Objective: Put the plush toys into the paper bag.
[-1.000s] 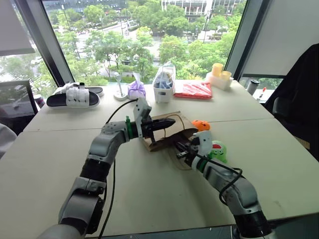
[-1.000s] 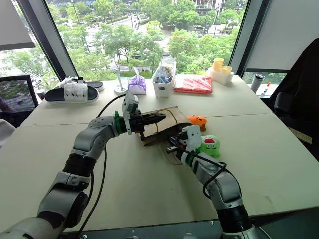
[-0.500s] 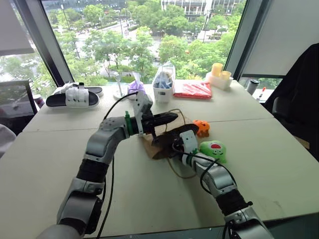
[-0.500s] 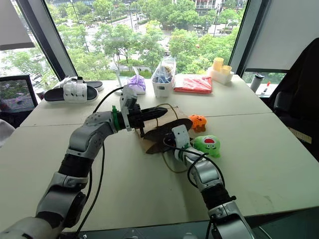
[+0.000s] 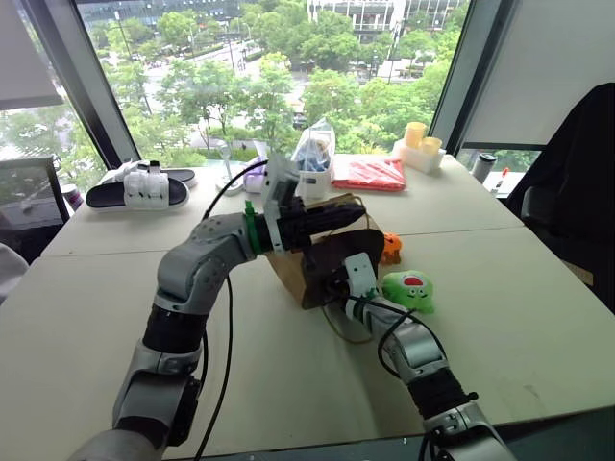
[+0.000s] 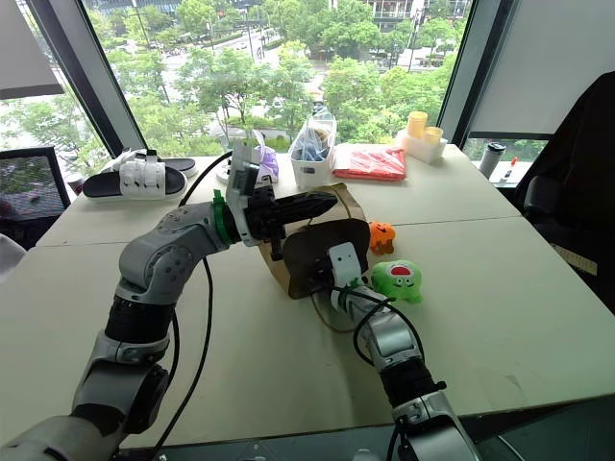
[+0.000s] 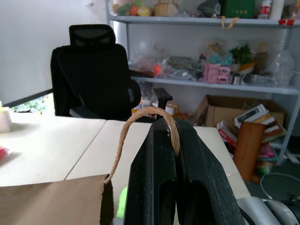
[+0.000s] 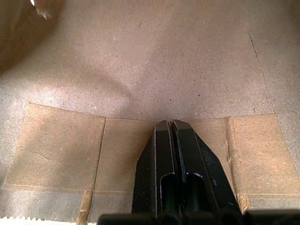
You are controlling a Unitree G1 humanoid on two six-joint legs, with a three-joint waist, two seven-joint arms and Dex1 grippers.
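Note:
The brown paper bag (image 5: 322, 264) stands tilted on the table, its dark mouth facing me. My left gripper (image 7: 165, 123) is shut on the bag's beige cord handle (image 7: 140, 115) and holds it up above the bag. The right gripper (image 8: 171, 123) is shut with nothing in it and reaches inside the bag, its tips against the inner paper wall. A green plush toy (image 5: 408, 288) with a red mouth lies on the table just right of the bag. The orange plush toy (image 5: 389, 247) sits behind it, beside the bag's far edge.
Along the window side stand a white container with a clear plastic bag (image 5: 315, 158), a purple pouch (image 6: 264, 161), a red packet (image 5: 372, 173), yellow cups (image 5: 421, 144) and slippers (image 5: 139, 187). A black chair (image 5: 577, 173) is at the right. A loose cord loop (image 5: 341, 327) lies before the bag.
My left gripper has risen with the handle, pulling the bag from flat to tilted upright with its mouth open. The right gripper has pushed forward into the bag.

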